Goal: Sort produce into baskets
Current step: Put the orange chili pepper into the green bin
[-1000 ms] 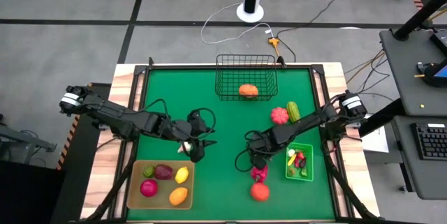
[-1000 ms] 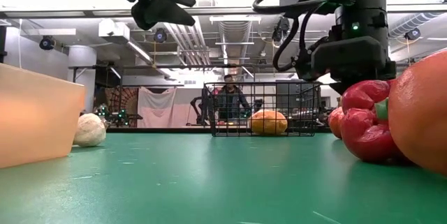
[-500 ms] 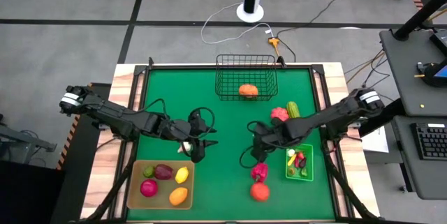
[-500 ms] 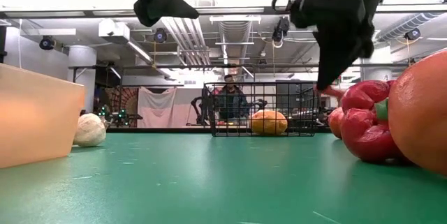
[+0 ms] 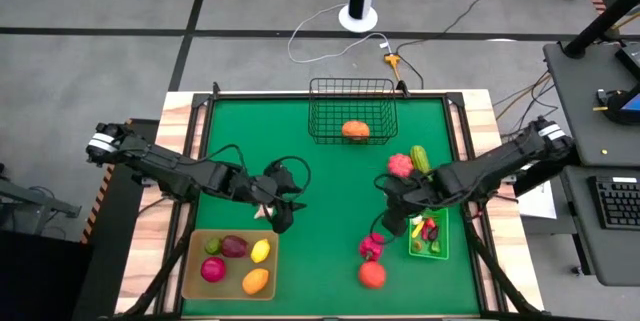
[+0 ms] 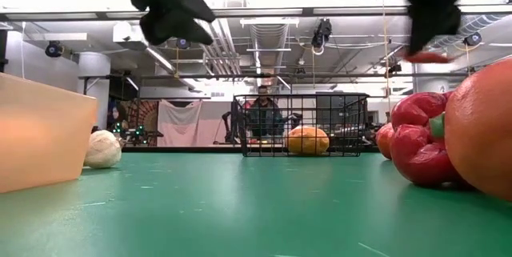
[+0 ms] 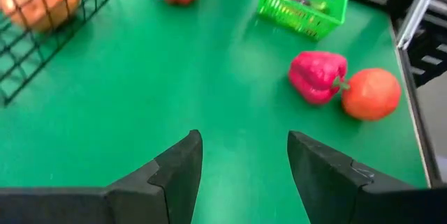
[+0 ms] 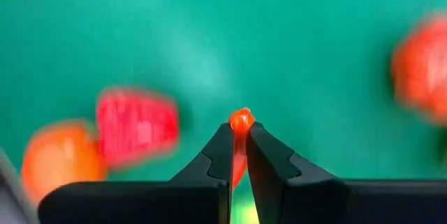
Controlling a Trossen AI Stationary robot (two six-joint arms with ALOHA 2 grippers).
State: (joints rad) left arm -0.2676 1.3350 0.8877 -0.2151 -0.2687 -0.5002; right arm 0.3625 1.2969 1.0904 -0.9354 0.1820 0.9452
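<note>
Over the green table (image 5: 330,171), the right pincer (image 5: 393,223) is pinching a thin red chilli (image 8: 240,121) just left of the green bin (image 5: 430,232); it should centre over the bin, then let go. The left pincer (image 5: 278,206) is hovering spread, empty.

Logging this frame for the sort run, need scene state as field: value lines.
left gripper: open, empty, above the mat beside the tan tray
right gripper: shut on a small red-orange piece, near the green bin
wire basket: one orange piece
loose on mat: pink pepper, orange fruit, pink knobbly fruit, green cucumber, whitish round piece
</note>
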